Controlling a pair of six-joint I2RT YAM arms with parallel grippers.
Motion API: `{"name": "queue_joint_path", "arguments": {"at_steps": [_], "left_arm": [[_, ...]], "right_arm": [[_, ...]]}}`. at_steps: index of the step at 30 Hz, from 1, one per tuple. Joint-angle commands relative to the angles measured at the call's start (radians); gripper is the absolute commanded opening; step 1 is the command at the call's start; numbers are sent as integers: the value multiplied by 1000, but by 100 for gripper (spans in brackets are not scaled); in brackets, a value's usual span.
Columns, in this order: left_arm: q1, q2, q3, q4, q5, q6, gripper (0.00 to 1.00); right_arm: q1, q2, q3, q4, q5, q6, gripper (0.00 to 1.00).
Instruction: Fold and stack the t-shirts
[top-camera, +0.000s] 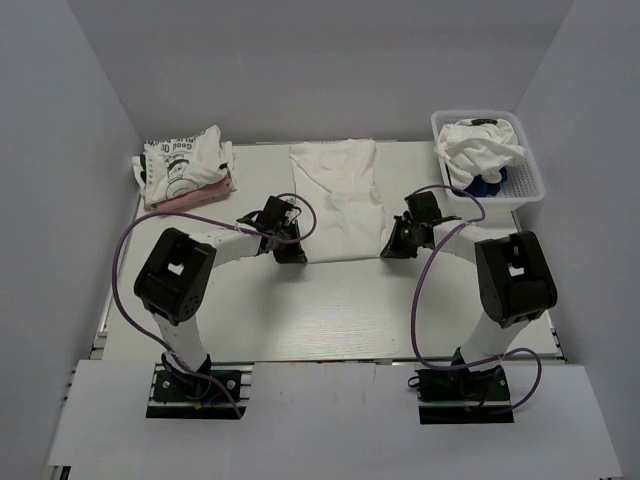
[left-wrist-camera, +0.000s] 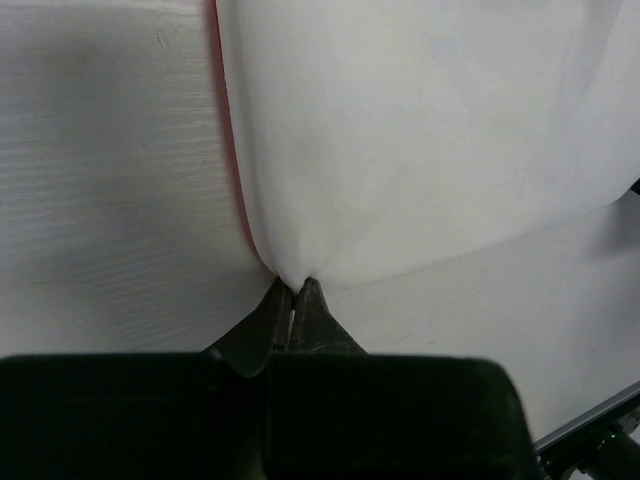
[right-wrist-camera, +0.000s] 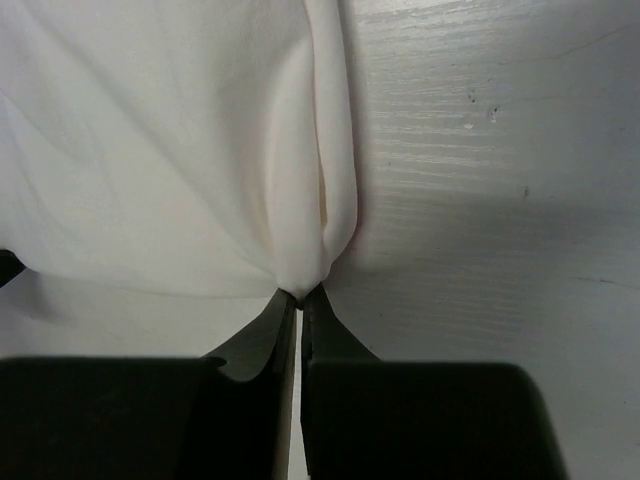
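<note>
Shirt (top-camera: 335, 195), white, spread on bench (top-camera: 320, 310): near corners are clamped by left claw (left-wrist-camera: 294, 286) and right claw (right-wrist-camera: 300, 294).

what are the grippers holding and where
Both pinch the white t-shirt: left gripper at its near-left corner, right gripper at its near-right corner.

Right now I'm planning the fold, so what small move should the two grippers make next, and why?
Probably lift both corners together and carry them toward the far end. The left gripper and the right gripper are each shut on a near corner of the white cloth t-shirt, which lies stretched out lengthwise, not yet folded in half.
</note>
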Motion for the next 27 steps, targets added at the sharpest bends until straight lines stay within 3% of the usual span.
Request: {"name": "queue_joint_path", "arguments": {"at_steps": [1, 7, 13, 18, 23, 27], "left_arm": [[-4, -8, -30, 17, 10, 11, 0], [-33, -244, -189, 28, 12, 11, 0], [-91, -540, -275, -71, 91, -18, 0], [-121, -724, -271, -142, 63, -43, 0], [-130, -769, -156, -145, -50, -21, 0], [-101, -680, -18, -168, -183, 0, 0]], "right_arm": [[-5, -27, -18, 10, -9, -5, 0], [8, -200, -97, -79, 5, -20, 0], [41, -548, -251, -240, -41, -33, 0], [61, -757, -169, -317, -72, -33, 0], [54, -708, 32, -352, -32, 4, 0], [54, -622, 138, -319, 11, 29, 0]]}}
